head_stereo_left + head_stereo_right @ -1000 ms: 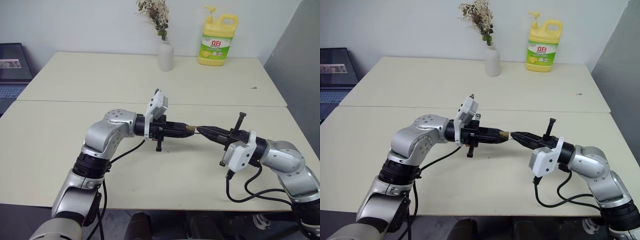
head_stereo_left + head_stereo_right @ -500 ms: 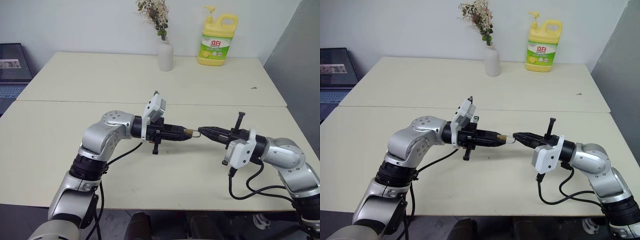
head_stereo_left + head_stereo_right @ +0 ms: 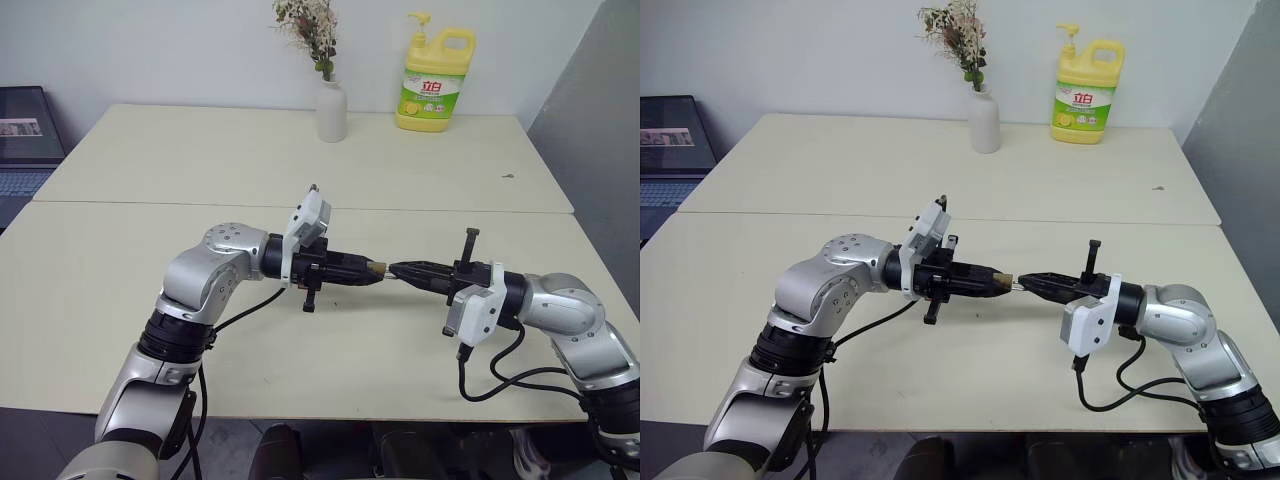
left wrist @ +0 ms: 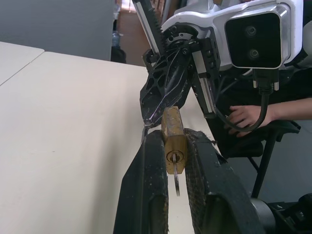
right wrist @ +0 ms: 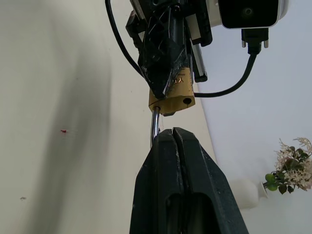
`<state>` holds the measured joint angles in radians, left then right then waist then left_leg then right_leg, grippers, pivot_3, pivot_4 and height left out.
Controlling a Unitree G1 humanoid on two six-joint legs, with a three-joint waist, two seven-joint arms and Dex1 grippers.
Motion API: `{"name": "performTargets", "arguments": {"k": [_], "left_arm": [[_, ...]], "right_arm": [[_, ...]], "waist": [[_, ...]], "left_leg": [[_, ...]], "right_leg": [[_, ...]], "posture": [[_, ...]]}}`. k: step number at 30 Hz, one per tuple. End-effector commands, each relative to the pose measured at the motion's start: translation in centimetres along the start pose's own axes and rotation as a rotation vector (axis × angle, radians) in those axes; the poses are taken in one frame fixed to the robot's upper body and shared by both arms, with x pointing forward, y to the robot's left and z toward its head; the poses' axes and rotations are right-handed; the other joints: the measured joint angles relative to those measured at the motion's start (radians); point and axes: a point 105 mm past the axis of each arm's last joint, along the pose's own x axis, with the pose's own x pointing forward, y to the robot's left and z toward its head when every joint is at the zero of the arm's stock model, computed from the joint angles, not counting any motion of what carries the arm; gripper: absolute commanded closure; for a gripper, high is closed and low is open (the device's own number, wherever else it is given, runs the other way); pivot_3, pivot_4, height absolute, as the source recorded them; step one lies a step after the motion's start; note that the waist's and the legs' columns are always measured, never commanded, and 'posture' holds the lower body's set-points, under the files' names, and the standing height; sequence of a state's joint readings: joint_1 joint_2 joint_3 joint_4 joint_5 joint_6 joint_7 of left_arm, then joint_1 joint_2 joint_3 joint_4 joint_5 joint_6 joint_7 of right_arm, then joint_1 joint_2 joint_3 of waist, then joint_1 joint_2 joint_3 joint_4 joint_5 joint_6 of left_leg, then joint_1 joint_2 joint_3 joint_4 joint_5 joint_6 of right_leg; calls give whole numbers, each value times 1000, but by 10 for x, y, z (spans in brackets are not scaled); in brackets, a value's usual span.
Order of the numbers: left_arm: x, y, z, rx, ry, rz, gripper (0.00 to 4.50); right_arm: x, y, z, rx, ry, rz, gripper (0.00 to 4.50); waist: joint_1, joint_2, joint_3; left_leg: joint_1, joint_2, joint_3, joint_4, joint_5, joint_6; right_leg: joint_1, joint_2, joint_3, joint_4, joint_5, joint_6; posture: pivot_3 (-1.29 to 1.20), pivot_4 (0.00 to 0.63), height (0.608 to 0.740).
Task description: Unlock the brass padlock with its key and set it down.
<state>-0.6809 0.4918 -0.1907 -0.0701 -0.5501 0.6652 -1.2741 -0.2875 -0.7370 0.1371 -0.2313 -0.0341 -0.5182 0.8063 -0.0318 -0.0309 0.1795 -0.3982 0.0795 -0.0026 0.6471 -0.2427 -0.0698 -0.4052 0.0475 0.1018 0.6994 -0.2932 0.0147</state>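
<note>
Left pincer (image 4: 176,161) grips brass padlock (image 4: 174,139); right pincer (image 5: 174,139), clenched, is beside its shackle (image 5: 154,124).

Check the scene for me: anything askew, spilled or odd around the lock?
Nothing stands out. The left gripper clamps the padlock squarely above the table, key in its keyhole; the shut right gripper is beside the shackle. Vase and soap bottle stand upright.

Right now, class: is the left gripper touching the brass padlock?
Touching: the left wrist view shows the left gripper clamping the brass padlock between both fingers.
</note>
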Motion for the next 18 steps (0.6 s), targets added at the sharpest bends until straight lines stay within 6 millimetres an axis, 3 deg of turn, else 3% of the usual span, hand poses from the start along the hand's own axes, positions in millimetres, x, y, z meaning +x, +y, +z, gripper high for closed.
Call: {"name": "performTargets", "arguments": {"k": [1, 18], "left_arm": [[-1, -5, 12, 46, -29, -17, 4337], [-3, -12, 11, 21, -27, -57, 4337]], "right_arm": [[-2, -5, 6, -15, -30, -9, 4500], [-2, 4, 5, 23, -31, 22, 4500]], "waist": [[0, 0, 0], [0, 0, 0]], "left_leg": [[0, 0, 0, 0, 0, 0], [0, 0, 0, 0, 0, 0]], "right_leg": [[0, 0, 0, 0, 0, 0], [0, 0, 0, 0, 0, 0]], "posture": [[0, 150, 740], [0, 150, 740]]}}
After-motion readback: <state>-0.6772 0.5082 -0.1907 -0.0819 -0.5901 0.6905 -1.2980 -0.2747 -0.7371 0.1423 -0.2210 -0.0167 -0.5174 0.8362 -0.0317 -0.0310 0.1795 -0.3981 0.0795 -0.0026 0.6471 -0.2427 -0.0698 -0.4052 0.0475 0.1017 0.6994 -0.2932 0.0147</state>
